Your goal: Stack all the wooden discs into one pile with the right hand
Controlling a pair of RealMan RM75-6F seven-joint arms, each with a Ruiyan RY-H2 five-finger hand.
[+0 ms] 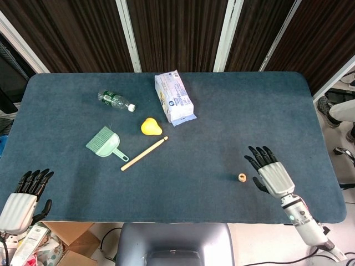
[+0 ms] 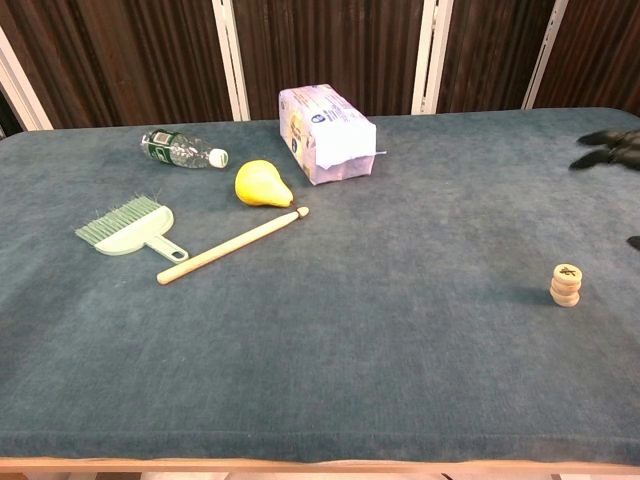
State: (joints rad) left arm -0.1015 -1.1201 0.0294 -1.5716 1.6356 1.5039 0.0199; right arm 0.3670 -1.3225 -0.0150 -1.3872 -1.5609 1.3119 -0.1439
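the wooden discs [image 2: 566, 285] sit in one little pile on the blue surface [image 1: 222, 138], near the front edge on the robot's right side; in the chest view the pile looks like a few discs, one on top of the other, and it stands up straight; the top disc has a dark mark on it; in the head view the pile shows only as one small round spot [image 1: 242, 177]; i see no other loose disc anywhere on the surface, so the stacking looks done, as far as the pictures show.

the right hand [image 1: 272, 173] is near the pile but not touching it; its fingers are spread apart and it holds nothing; in the chest view only its dark fingertips [image 2: 606, 147] peek in at the right edge; the left hand [image 1: 23, 200] rests off the front left corner of the surface; its fingers lie side by side, a little curled, and it holds nothing too.

the other things are far from the pile; a bottle [image 1: 116, 101], a white pack [image 1: 174, 97], a yellow pear [image 1: 150, 126], a green brush [image 1: 105, 142] and a wooden stick [image 1: 143, 153] lie on the left half; none of them is part of the job; i think nothing is left but to keep the hand away from the pile so it does not tip
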